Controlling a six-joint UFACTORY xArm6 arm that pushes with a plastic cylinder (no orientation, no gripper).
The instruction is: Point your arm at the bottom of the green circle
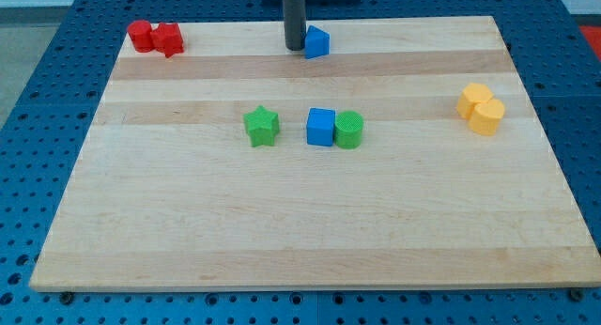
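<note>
The green circle (349,130) sits near the board's middle, touching the right side of a blue cube (321,127). My tip (295,49) is at the view's top centre, just left of a small blue block (317,42) and close to it. The tip is well above and to the left of the green circle, with the blue cube lying between them on the way down.
A green star (262,126) lies left of the blue cube. Two red blocks (156,37) sit together at the top left corner. Two yellow blocks (481,108) sit together at the right. The wooden board (300,222) rests on a blue pegboard table.
</note>
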